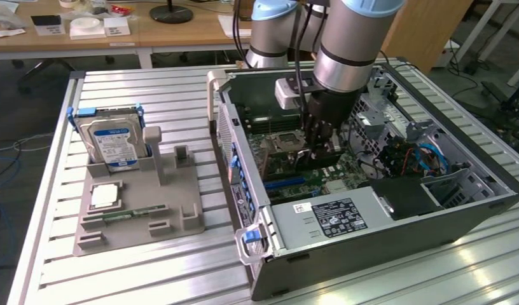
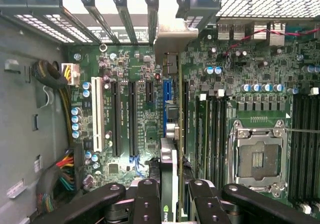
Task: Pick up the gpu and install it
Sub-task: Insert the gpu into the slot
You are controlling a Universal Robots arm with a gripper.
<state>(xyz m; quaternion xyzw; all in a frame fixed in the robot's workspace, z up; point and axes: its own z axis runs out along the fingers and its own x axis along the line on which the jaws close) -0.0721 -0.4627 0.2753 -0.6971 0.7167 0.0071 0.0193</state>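
Note:
My gripper (image 1: 320, 151) is down inside the open computer case (image 1: 242, 190), over the green motherboard (image 2: 130, 69). In the wrist view the gripper (image 2: 172, 206) is shut on the gpu (image 2: 169, 164), which I see edge-on between the two black fingers (image 2: 145, 204). The card runs away from the gripper, in line with the blue slot (image 2: 166, 96). Its pale metal bracket (image 2: 172, 36) reaches the case's rear slot openings. I cannot tell whether the card's edge sits in the slot.
A grey holder tray (image 1: 183, 190) beside the case carries a blue-framed hard drive (image 1: 114, 143), a silver chip (image 1: 104, 196) and a green memory stick (image 1: 132, 215). Inside the case are the power supply (image 1: 336, 216), the CPU socket (image 2: 257, 159) and cable bundles (image 2: 62, 166).

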